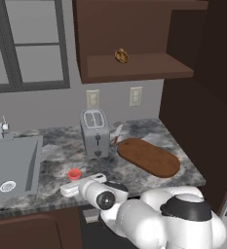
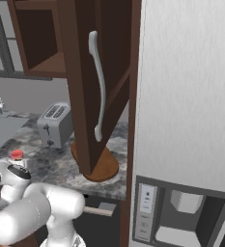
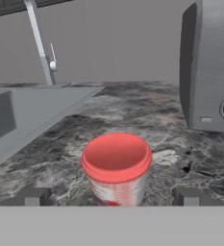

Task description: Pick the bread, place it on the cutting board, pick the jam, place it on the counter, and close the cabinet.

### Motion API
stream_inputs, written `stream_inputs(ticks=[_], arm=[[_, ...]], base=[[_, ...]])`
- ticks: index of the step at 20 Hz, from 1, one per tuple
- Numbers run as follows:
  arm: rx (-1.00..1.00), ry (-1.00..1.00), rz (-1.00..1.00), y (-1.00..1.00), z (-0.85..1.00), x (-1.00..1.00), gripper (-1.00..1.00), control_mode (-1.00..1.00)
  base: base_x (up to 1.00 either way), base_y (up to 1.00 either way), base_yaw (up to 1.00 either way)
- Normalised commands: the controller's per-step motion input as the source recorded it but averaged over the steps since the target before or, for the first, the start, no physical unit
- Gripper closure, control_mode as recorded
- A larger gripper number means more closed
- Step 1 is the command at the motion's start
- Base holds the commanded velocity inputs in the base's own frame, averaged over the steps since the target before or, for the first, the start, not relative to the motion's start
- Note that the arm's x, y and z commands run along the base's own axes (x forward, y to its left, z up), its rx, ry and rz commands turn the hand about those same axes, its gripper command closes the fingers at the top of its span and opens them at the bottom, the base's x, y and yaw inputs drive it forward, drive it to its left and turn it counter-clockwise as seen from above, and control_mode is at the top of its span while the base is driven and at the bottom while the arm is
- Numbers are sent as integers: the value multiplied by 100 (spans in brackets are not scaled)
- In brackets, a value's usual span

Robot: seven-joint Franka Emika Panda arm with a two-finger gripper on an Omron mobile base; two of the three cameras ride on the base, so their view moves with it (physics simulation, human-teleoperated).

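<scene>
Red-lidded and squat, the small jam jar [image 3: 116, 166] with its whitish band is standing upright on the grey-and-white marbled stone counter [image 1: 134, 131], near its front edge, between the steel sink [image 1: 12, 165] and the silver toaster [image 1: 95, 131]. We are holding our two-finger gripper [image 3: 111, 197] low at counter height with its fingertips [image 3: 34, 196] spread wide on either side of the jar, touching nothing and gripping nothing.

We are seeing the small round golden-brown bread [image 1: 121, 56] sitting on the shelf of the dark brown wooden wall cabinet [image 1: 134, 65], whose panelled door [image 2: 99, 82] with the long silver bar handle [image 2: 99, 87] is standing open. The long oval reddish-brown cutting board [image 1: 148, 156] is lying bare towards the counter's right end.

We are judging the jam step as done, the bread and the door as outstanding. Pulling away carelessly could clip the jar and tip it. Reaching up could strike the open door, which is hanging over the board.
</scene>
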Motion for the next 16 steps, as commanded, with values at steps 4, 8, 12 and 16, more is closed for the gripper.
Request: stream_inputs(ticks=[4,8,12,16], arm=[[3,0,0,-5,25,-18,-100,-100],[5,0,0,-7,36,-16,-100,-100],[6,0,0,-11,37,-17,-100,-100],[6,1,0,-11,42,-15,-100,-100]], base=[[0,0,0],[0,0,0],[0,0,0],[0,0,0]])
